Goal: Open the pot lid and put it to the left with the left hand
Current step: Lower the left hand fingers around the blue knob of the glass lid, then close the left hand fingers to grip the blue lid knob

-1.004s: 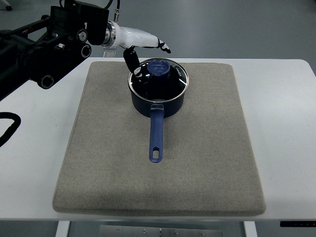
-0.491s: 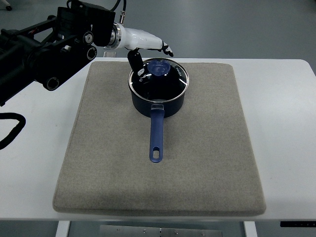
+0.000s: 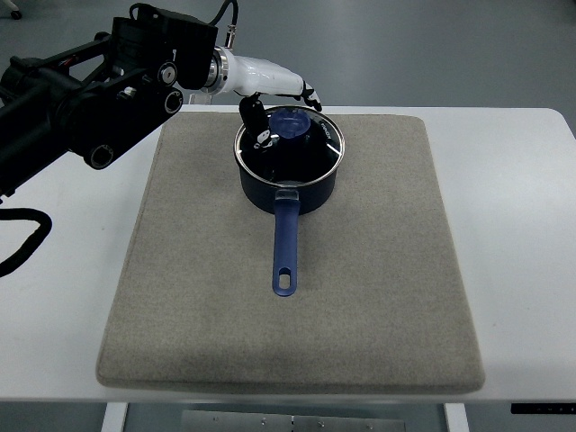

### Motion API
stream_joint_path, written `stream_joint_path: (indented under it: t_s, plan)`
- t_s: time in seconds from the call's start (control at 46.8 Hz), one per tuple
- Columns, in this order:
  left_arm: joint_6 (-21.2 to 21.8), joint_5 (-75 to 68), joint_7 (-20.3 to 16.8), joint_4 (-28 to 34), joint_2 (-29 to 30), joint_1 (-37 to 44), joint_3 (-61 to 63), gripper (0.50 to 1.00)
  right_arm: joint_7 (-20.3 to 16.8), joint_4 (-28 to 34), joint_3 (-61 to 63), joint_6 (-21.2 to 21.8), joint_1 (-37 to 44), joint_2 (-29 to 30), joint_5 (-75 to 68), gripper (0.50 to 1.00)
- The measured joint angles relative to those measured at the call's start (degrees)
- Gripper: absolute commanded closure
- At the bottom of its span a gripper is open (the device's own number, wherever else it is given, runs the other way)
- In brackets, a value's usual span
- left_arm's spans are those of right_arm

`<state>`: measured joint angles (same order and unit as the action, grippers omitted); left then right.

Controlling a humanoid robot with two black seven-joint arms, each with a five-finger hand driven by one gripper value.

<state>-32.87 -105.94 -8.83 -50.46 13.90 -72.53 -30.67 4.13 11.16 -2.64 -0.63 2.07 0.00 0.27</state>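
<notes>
Pot [image 3: 290, 175], lid [image 3: 290, 144] on, centred toward the far edge of the grey mat [image 3: 207, 297]. Lid knob partly hidden by left hand [image 3: 274, 97]; fingers spread over the lid, contact unclear, nothing gripped.

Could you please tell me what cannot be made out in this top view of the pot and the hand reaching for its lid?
- Contact: whether the left hand touches the lid knob; the steep downward angle hides any gap.
- Pot contents: the dark, reflective glass lid conceals them.
- Left arm: its base is cut off by the picture's left edge.
- Right arm: out of view.
- Printing on the lid: too small.
</notes>
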Motion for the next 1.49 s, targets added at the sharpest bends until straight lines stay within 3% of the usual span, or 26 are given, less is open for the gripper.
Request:
stream_joint_path:
  t_s: [0.384,0.833,1.196,1.495]
  plan:
    - [0.0,-0.1,0.0,0.0,0.0,0.1,0.2,0.671,0.0,0.0,0.0,0.0,0.0,0.0,0.0,0.583]
    - [0.0,-0.2,0.0,0.2,0.0,0.1,0.2,0.686,0.0,0.0,0.0,0.0,0.0,0.0,0.0,0.583]
    - [0.0,-0.3,0.0,0.6,0.1,-0.1,0.2,0.791,0.0,0.0,0.0,0.0,0.0,0.0,0.0,0.583]
    - [0.0,-0.3,0.0,0.6,0.1,0.1,0.3,0.793,0.0,0.0,0.0,0.0,0.0,0.0,0.0,0.583]
